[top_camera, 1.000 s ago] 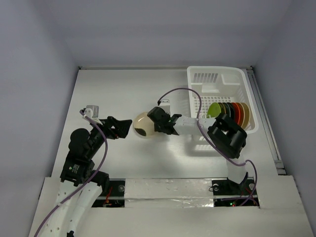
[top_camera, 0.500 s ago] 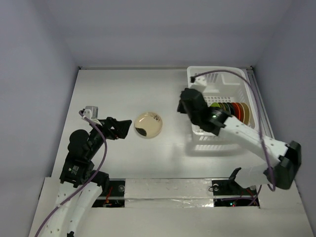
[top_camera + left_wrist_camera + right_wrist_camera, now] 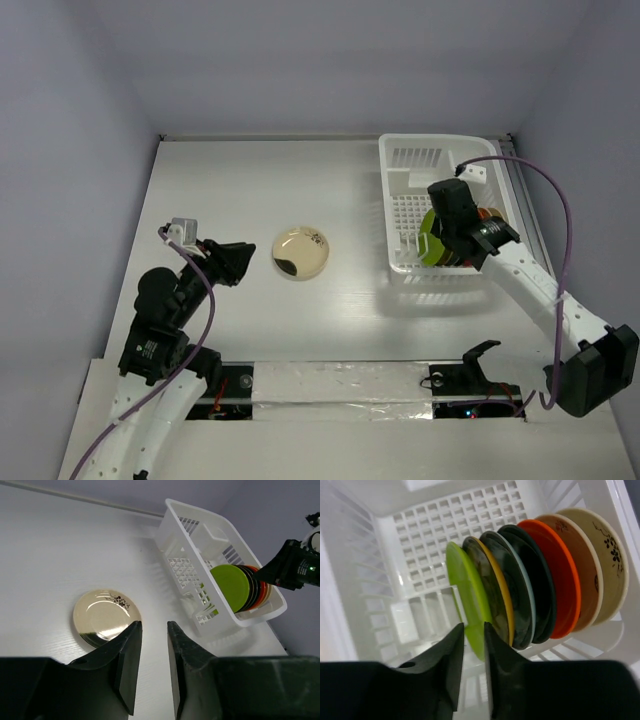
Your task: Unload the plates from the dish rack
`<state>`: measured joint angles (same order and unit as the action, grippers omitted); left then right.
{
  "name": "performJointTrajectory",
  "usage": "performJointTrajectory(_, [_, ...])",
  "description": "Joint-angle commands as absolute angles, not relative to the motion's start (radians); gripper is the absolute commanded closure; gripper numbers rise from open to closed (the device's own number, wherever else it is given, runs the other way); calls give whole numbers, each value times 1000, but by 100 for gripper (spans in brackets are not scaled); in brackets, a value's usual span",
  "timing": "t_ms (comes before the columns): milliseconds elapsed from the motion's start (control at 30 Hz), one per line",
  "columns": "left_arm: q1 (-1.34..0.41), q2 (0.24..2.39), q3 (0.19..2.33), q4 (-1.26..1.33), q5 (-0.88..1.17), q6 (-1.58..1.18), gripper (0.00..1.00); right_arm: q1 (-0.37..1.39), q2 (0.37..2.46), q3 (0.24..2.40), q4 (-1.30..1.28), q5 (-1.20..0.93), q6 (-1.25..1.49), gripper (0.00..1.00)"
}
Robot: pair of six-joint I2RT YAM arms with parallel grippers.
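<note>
Rack: the white dish rack (image 3: pixel 386 205) is set at the far right of the table (image 3: pixel 230 180).
Plates in rack: a row is stood on edge at the rack's near right end, packed close. From the open side it runs green plate (image 3: pixel 465 595), yellow-rimmed plate (image 3: pixel 492 587), two black plates (image 3: pixel 522 587), orange-red plate (image 3: pixel 560 575), tan plate (image 3: pixel 587 565), pale branch-patterned plate (image 3: pixel 612 555).
Plate outside: a cream plate (image 3: pixel 301 253) with a dark patch is laid flat on the table, well apart from the rack.
Right gripper (image 3: pixel 472 630): it is held over the row with its fingers a narrow gap apart. The green plate's rim is seen through that gap, but contact cannot be told.
Left gripper (image 3: pixel 153 626): it is held just beside the cream plate, slightly parted, with nothing between its fingers.
</note>
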<state>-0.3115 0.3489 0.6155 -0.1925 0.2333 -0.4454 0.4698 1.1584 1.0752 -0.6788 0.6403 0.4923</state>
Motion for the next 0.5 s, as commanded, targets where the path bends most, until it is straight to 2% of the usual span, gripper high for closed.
performJointTrajectory(0, [-318, 333, 643, -161, 230, -440, 76, 423, 1193, 1089, -709, 607, 436, 70])
performJointTrajectory(200, [-318, 325, 644, -164, 222, -442, 60, 376, 1279, 1124, -707, 577, 385, 68])
performJointTrajectory(367, [-327, 319, 644, -167, 219, -443, 59, 367, 1347, 1126, -692, 564, 371, 70])
performJointTrajectory(467, [-327, 316, 644, -167, 218, -443, 59, 367, 1382, 1153, -718, 580, 370, 78])
